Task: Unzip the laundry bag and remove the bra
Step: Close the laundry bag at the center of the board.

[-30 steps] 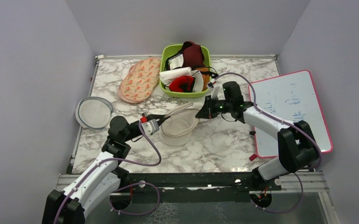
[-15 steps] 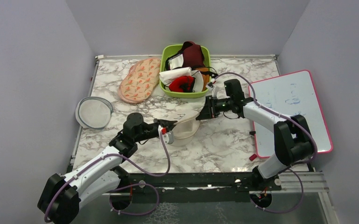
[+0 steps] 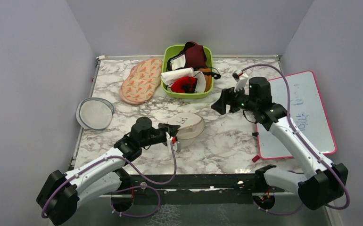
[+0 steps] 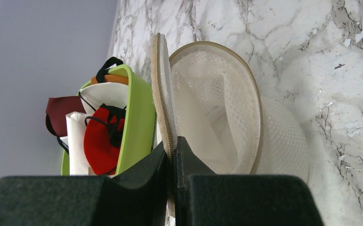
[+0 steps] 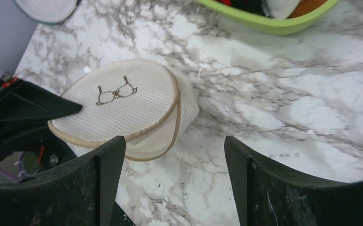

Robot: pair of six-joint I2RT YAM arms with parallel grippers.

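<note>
The laundry bag, a cream mesh pod with a black bra drawing on its face, lies mid-table. My left gripper is shut on the zip rim of its flap. In the left wrist view that flap stands apart from the dome, and only white mesh shows inside. My right gripper hangs open above the table, right of the bag, with nothing between its fingers. The red bra with black trim lies in the green bin, also seen as the bra in the left wrist view.
A dark maroon garment and white cloths share the bin. Pink floral pads lie at back left, and a grey-rimmed mesh disc at far left. A pink-framed whiteboard lies under my right arm.
My right gripper let go of the bag, opened and drew back to the right. My left gripper carried the flap slightly rightwards and down, and still holds it apart from the dome.
</note>
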